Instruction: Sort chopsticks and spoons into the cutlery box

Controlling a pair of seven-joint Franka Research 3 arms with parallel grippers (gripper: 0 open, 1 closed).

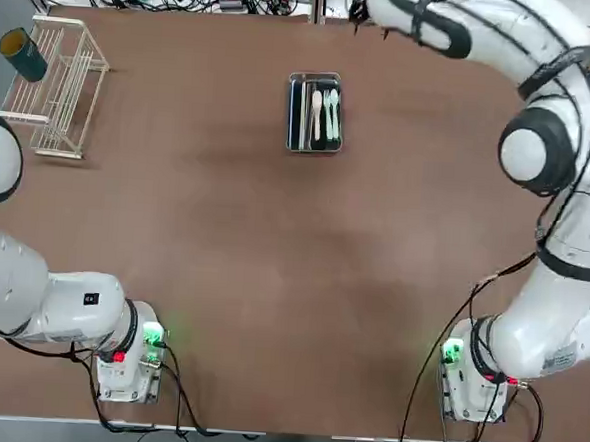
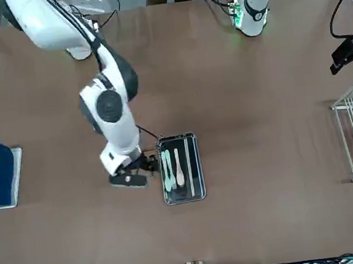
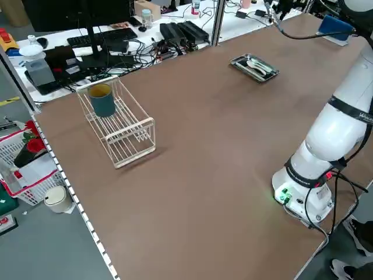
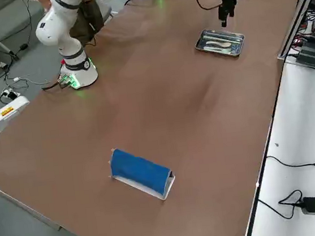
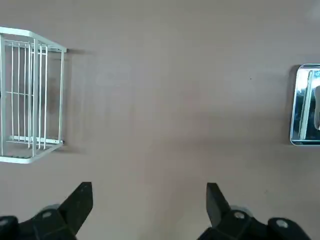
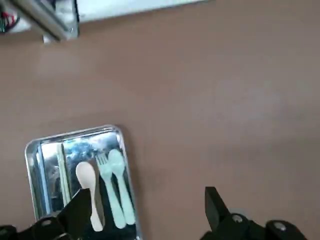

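Spoons [image 1: 325,114], chopsticks [image 1: 304,113] in cutlery box [image 1: 317,80], top center. Light, rigid, slick; pinch mid-handle. Right gripper [image 6: 145,212] open, empty; left gripper [image 5: 149,210] open.

Overhead, one camera looks down with my bases at the bottom; the front camera faces me across the table. Two raised side cameras look diagonally over it. My wrist cameras hang high, pointing down. All six share the cutlery box [image 1: 315,113].

No legible text, seemingly, anywhere.
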